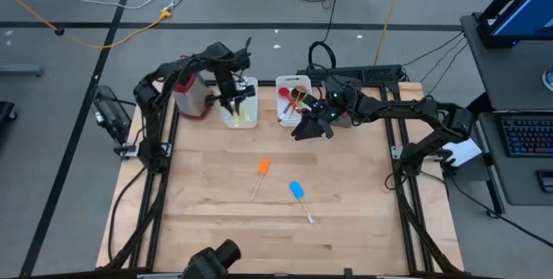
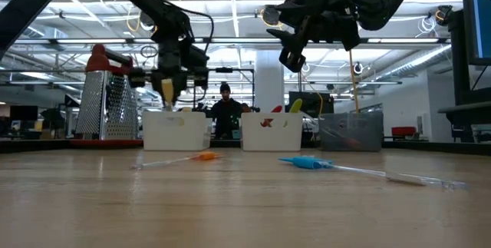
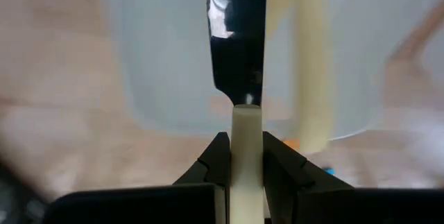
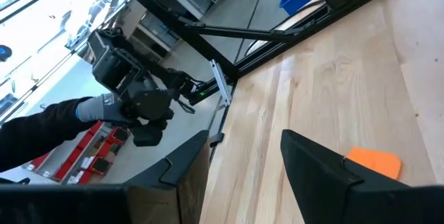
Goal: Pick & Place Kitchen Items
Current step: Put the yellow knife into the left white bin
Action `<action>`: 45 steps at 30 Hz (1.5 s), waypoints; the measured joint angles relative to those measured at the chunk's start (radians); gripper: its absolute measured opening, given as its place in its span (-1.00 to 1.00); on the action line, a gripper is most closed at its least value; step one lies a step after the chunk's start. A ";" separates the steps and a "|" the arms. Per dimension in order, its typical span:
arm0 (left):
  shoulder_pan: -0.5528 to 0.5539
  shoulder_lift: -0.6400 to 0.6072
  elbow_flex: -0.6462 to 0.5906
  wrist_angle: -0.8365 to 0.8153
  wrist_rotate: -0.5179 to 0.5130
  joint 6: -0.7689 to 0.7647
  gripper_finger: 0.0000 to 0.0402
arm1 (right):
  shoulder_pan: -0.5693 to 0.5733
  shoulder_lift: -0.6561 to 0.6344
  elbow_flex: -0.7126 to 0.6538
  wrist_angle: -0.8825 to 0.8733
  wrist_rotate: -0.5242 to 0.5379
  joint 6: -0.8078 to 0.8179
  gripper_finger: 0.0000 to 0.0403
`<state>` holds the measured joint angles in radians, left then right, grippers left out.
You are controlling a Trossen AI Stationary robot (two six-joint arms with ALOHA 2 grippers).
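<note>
While no writing readable, left hand (image 3: 246, 172) clamps cream-handled knife (image 3: 239, 78); right hand (image 4: 243, 165) open, empty.

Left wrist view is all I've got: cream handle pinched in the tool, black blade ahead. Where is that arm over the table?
Observer: The left tool hangs right above the left white bin, with the knife pointing down, its tip below the rim.
Operator: Right arm?
Observer: The right tool is open and empty, raised beside the right white bin.
Operator: Anything loose on the wood?
Observer: The orange spatula and the blue spatula lie mid-table, apart from each other.
</note>
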<state>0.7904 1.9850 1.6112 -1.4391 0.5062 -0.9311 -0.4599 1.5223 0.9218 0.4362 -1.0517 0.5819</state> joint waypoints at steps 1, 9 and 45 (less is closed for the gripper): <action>0.003 0.002 0.000 -0.025 -0.003 0.009 -0.79 | -0.001 0.000 0.000 0.000 0.000 0.000 -0.15; 0.016 0.003 0.000 -0.047 -0.018 0.014 -0.79 | -0.023 0.000 0.000 0.001 0.001 -0.008 -0.13; 0.027 -0.003 0.001 -0.036 -0.046 0.209 -0.58 | -0.056 0.000 0.000 0.000 -0.001 0.000 -0.14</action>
<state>0.8173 1.9823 1.6119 -1.4749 0.4598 -0.7226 -0.5163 1.5219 0.9218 0.4366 -1.0523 0.5823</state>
